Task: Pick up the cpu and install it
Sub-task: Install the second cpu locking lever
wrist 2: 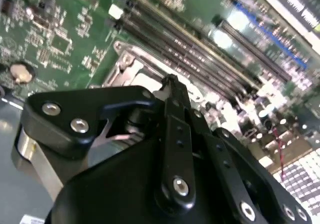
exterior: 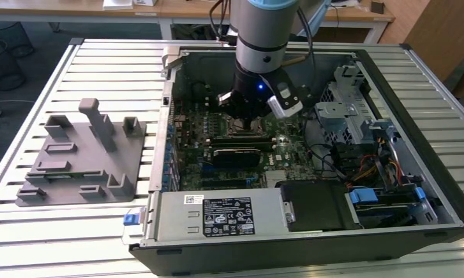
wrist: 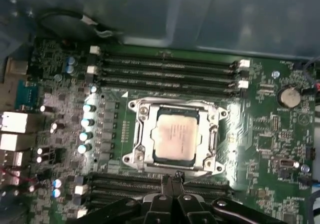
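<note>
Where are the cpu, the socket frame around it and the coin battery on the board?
cpu point(wrist: 175, 136), first wrist view, middle of its metal top.
socket frame point(wrist: 141, 111), first wrist view, a corner of the metal frame.
coin battery point(wrist: 288, 97), first wrist view, its round face.

Looks like a robotics lab or electronics assembly workshop. Open desktop PC case point(exterior: 309, 150) laid flat on a ribbed aluminium-profile bench point(exterior: 54, 231), side panel off, green motherboard point(exterior: 216, 133) w/ drive bays and cabling exposed. Grey moulded parts fixture point(exterior: 81, 156) beside it on the exterior view's left. Industrial arm point(exterior: 264, 40) reaching down into the case. Wooden desks point(exterior: 185, 8) along the back, wire waste bin point(exterior: 4, 35) on carpeted floor.
</note>
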You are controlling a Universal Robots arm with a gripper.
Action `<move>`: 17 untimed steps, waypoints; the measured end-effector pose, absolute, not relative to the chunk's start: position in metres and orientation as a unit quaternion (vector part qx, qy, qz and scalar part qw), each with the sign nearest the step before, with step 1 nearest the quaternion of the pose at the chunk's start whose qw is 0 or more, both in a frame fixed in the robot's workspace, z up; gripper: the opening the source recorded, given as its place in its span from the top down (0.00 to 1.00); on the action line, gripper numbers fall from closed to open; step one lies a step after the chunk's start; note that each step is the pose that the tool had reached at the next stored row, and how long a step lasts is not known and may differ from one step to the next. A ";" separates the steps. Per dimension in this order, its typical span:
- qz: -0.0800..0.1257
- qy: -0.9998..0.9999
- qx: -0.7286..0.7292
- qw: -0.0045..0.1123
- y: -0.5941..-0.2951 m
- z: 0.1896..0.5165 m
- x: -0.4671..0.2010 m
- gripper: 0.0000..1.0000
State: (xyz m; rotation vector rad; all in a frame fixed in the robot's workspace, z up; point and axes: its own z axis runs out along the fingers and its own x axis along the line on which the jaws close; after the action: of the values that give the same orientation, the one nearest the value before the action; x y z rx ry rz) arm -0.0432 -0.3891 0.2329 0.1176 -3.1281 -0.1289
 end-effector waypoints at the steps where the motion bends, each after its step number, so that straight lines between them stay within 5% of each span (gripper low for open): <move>1: -0.041 -0.998 0.037 0.004 -0.390 0.233 -0.044 0.89; 17: -0.052 -0.998 0.038 0.004 -0.394 0.220 -0.056 0.89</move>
State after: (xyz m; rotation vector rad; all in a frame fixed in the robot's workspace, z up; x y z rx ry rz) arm -0.0560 -0.3940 0.2200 0.1178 -3.1272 -0.1618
